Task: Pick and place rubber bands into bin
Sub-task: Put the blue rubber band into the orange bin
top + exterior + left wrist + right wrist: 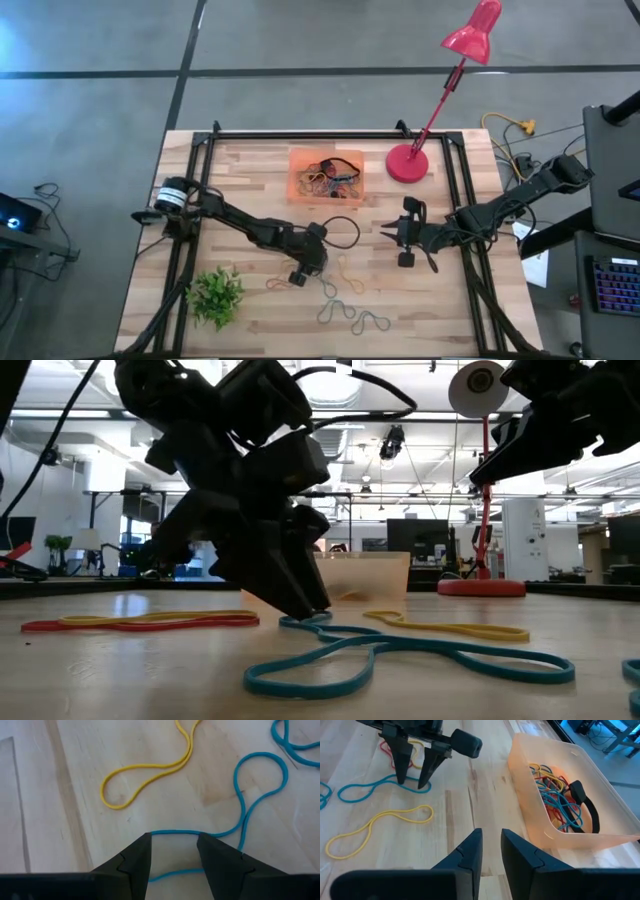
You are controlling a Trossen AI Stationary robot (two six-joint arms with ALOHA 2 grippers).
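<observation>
Two matte black jointed arms, each ending in a two-finger gripper: the left gripper (300, 277) has tapering wedge fingers (136, 865), and a black cable loops from its wrist; the right gripper (384, 231) looks alike.

My desk (250, 170) is a pale wooden butcher-block top with a black metal frame along its edges. A shallow orange bin (296, 188) sits near the far edge at the middle, with a tangle of rubber bands inside. Just beside it on my right stands the round red base of a lamp (407, 164). A small green plant (216, 293) sits at the near left corner. Loose rubber bands lie on the wood near the front middle: two yellow ones (145, 770), three blue ones (260, 785), a red one (140, 624).
</observation>
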